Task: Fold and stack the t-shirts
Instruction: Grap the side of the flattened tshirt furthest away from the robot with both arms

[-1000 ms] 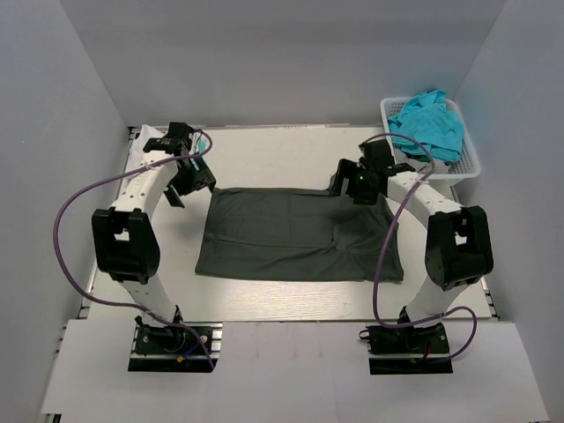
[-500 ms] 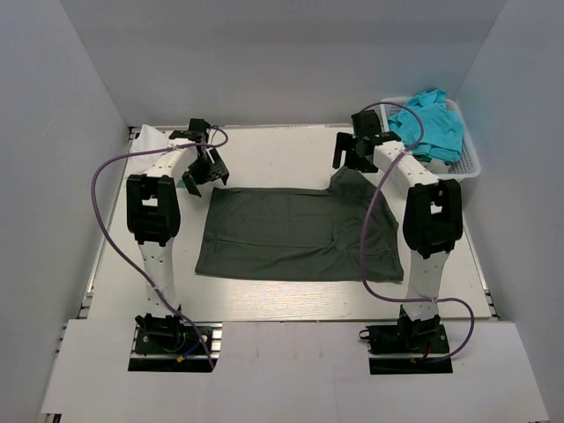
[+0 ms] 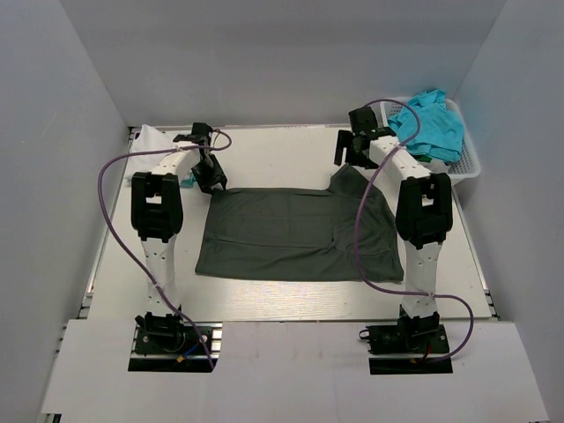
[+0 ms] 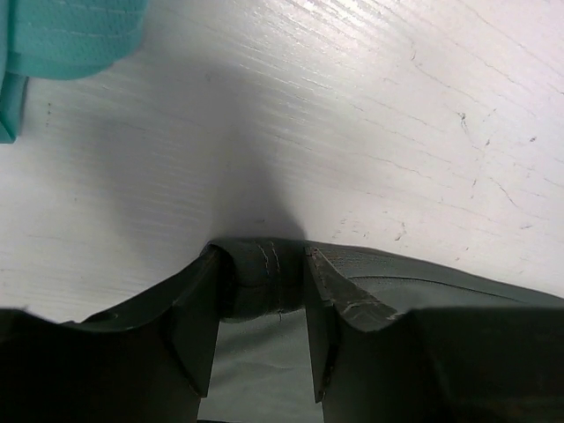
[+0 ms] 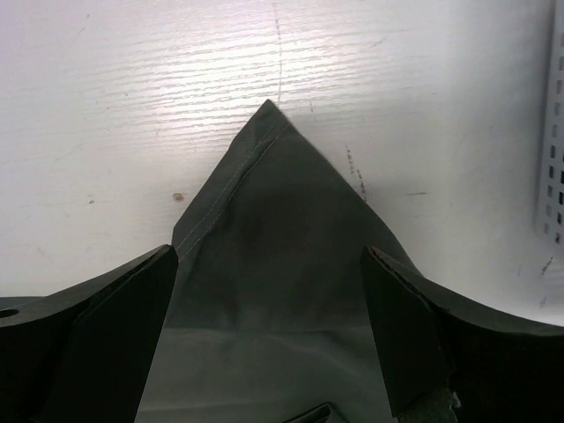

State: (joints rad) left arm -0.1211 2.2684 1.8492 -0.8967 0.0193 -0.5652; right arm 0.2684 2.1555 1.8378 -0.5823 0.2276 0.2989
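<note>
left claw (image 4: pixel 263 269) closing on dark grey t-shirt (image 3: pixel 291 233) at its upper-left corner, probably to fold it | right claw (image 5: pixel 267 257) wide, above the upper-right corner, ready to grab

1 t-shirt (image 3: pixel 295 236) lies spread centrally on the table (image 3: pixel 273 154); the basket (image 3: pixel 471 162) at its far right holds a bunched shirt (image 3: pixel 429 123).

**A:** Table, quick, what's it like?

**B:** White top (image 3: pixel 282 150), wood grain showing, a few scuffs & specks.

**A:** What's lying on it?

**B:** Dark tee (image 3: pixel 291 233) spread flat mid-table, its far-right corner running to a point on the board. White tee (image 3: pixel 145 139) in the far-left corner, my left side. Teal tee (image 4: pixel 70 35) near the dark tee's far-left corner, not touching. White lattice basket (image 3: pixel 467 166) at far right, apart from the dark tee.
</note>
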